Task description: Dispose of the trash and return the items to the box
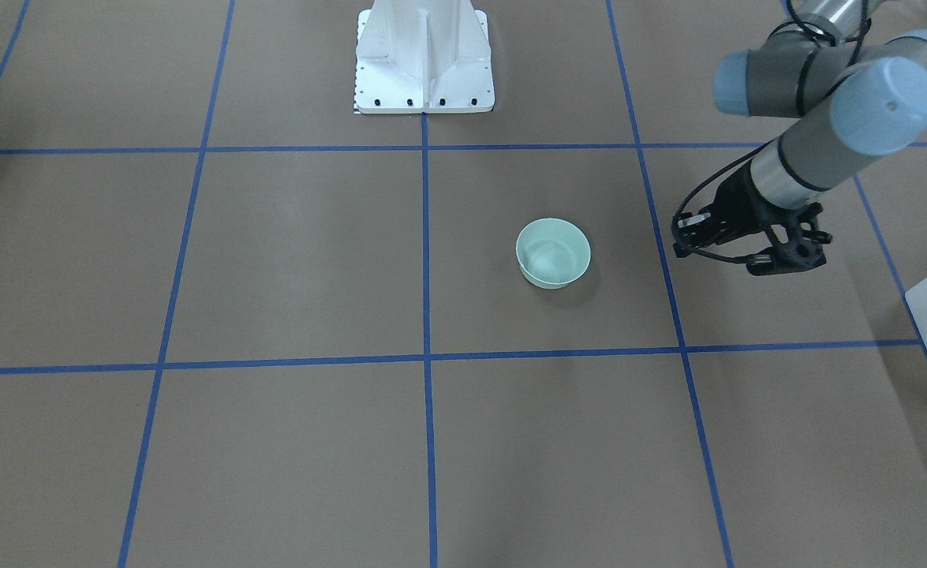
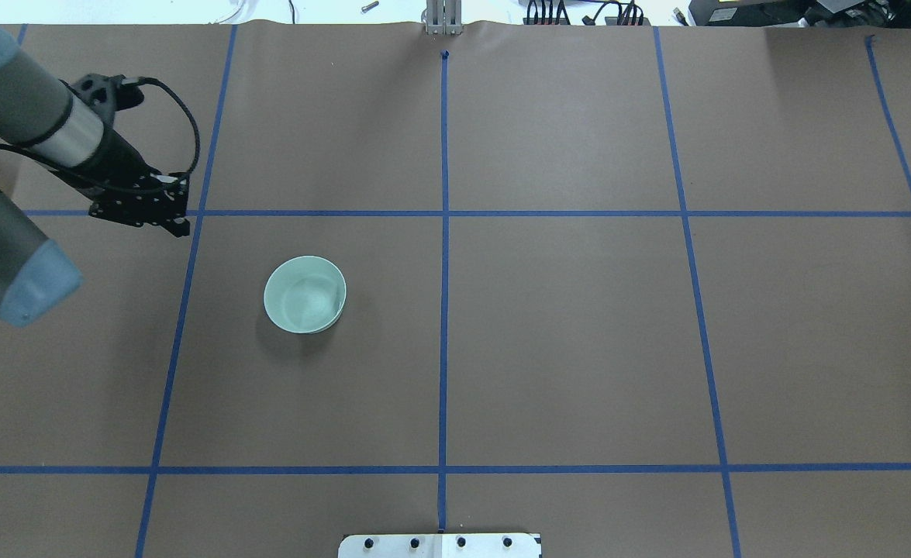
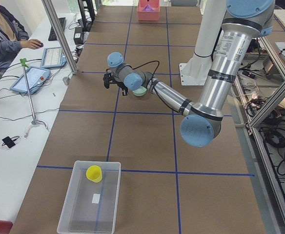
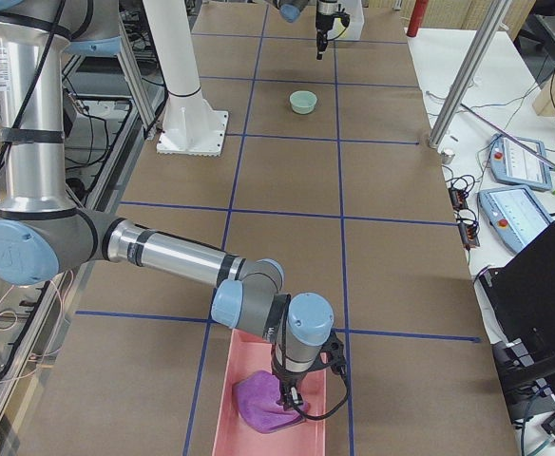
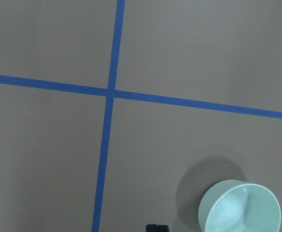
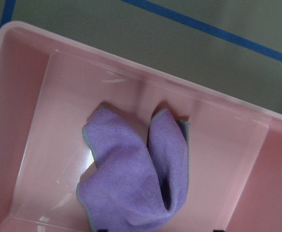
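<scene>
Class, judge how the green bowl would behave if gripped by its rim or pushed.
The bowl looks thin plastic, so probably light and stiff. Standing upright and wider than tall, it would likely slide rather than tip. Its glossy wall may slip.

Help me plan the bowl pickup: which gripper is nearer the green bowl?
Left. The left gripper hovers near the bowl; the right gripper is far off, over the pink bin.

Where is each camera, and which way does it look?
Front: across the table, facing the robot, looking down; stand, left arm, bowl.
Overhead: behind the robot, looking forward and down; same arm and bowl.
Left end: along the table; left arm near, cup in box.
Right end: right arm over pink tray.
Left wrist: down at bowl.
Right wrist: into tray, purple cloth.
</scene>
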Controlling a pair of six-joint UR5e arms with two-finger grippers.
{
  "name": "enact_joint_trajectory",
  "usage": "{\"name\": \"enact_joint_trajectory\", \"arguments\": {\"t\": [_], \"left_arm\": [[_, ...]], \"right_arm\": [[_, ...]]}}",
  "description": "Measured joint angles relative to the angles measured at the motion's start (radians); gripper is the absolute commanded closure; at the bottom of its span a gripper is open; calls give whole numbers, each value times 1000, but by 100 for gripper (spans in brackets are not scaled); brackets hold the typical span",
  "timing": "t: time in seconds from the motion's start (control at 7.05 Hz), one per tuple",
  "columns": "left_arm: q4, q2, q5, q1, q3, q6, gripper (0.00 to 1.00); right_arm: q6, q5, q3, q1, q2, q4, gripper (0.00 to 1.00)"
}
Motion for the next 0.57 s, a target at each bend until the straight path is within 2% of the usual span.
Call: {"name": "enact_joint_trajectory", "arguments": {"t": [0.28, 0.57], "left_arm": [[-1, -36, 104, 114, 17, -74, 10], [-4, -52, 154, 181, 38, -106, 14]], "right_arm": [[2, 1, 1, 1, 4, 0, 0], [2, 1, -1, 1, 3, 0, 0]]}}
